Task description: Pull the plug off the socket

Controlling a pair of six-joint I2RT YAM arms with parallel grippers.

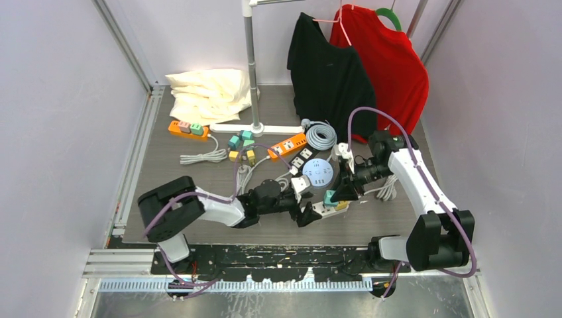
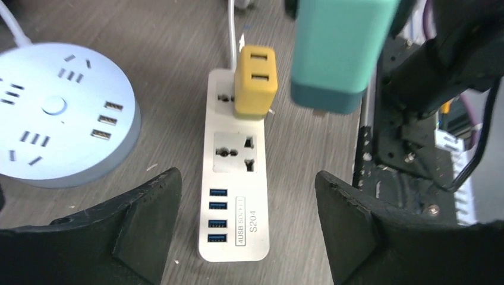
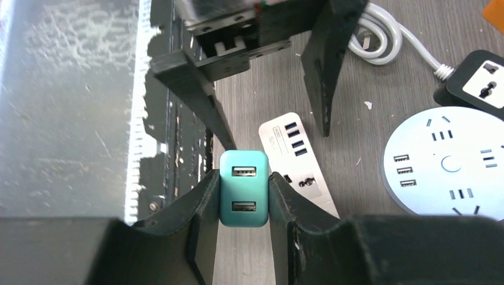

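Note:
A white power strip [image 2: 235,178] lies on the table, its middle socket bare. A yellow plug [image 2: 255,83] sits in its far socket. My right gripper [image 3: 245,178] is shut on a teal plug [image 3: 243,187], which hangs in the air above the strip [image 3: 297,154], its prongs clear of it. The same teal plug [image 2: 339,53] fills the top of the left wrist view. My left gripper [image 2: 246,184] is open, its fingers wide on either side of the strip's USB end without touching it. From above, the teal plug [image 1: 329,197] is between both grippers.
A round grey-blue socket hub [image 2: 53,113] lies just behind the strip. Black strips [image 1: 301,158], an orange strip [image 1: 286,146] and a coiled cable [image 1: 321,136] sit behind. A clothes rack [image 1: 252,73], shirts and a pillow [image 1: 209,93] stand at the back. The table's front edge [image 2: 365,148] is close by.

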